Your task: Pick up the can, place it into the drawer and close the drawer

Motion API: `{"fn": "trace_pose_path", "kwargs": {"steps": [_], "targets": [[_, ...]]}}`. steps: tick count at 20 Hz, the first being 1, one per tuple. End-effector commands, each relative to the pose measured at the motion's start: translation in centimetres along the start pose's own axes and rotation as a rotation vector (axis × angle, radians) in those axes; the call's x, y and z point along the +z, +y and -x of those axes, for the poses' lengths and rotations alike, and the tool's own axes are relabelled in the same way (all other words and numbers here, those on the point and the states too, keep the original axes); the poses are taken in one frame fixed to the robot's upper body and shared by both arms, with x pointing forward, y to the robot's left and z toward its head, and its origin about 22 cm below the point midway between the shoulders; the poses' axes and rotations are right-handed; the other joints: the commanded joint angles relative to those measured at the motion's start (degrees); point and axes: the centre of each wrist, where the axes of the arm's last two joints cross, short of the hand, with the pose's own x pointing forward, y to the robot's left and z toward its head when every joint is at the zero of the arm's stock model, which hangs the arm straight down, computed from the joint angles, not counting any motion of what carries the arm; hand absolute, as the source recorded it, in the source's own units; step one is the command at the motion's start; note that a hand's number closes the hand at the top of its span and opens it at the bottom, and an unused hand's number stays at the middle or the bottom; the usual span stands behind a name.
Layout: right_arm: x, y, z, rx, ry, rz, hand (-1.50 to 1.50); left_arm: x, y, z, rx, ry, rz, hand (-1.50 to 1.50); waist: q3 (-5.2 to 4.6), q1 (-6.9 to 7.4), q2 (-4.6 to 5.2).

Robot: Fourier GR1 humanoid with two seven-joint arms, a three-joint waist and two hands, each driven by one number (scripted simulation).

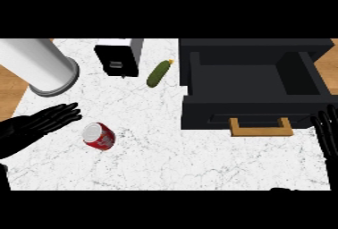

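A red can (99, 136) with a silver top stands upright on the white marble counter (158, 156), left of centre. My left hand (40, 124) comes in from the left edge with fingers straight, its tips a short gap up and left of the can, not touching it. The black drawer (251, 89) stands pulled open at the right, its inside bare, with a wooden handle (261, 127) on its front. My right hand (326, 132) shows at the right edge, fingers straight and pointing up, just right of the drawer's front corner.
A large white cylinder (36, 65) stands at the back left. A black-and-white box appliance (119, 56) sits at the back centre, with a green cucumber (158, 73) lying beside it, left of the drawer. Wooden floor shows past the counter's left edge.
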Motion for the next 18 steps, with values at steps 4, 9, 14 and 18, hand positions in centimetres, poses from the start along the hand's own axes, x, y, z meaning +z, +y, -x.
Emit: {"fn": "trace_pose_path", "kwargs": {"steps": [4,9,14,18], "targets": [[-1.0,-0.1,0.5,0.008,0.004,0.010,-1.50,-2.9,0.9,2.9,0.008,0.007,0.017,-1.50,-0.02,-0.07,0.06],[-0.3,-1.3,0.3,0.015,-0.003,-0.007,-1.50,-1.4,-0.6,4.4,-0.012,0.025,0.019,-1.50,-0.01,0.07,0.00],[0.5,-2.7,1.1,0.012,0.013,-0.009,-1.50,0.5,0.4,6.2,-0.004,0.047,-0.028,-1.50,-0.04,-0.06,0.06],[-1.1,-1.6,1.3,0.005,-0.013,-0.004,-1.50,-1.1,1.1,8.2,0.017,0.042,-0.036,-1.50,-0.07,-0.19,0.17]]}}
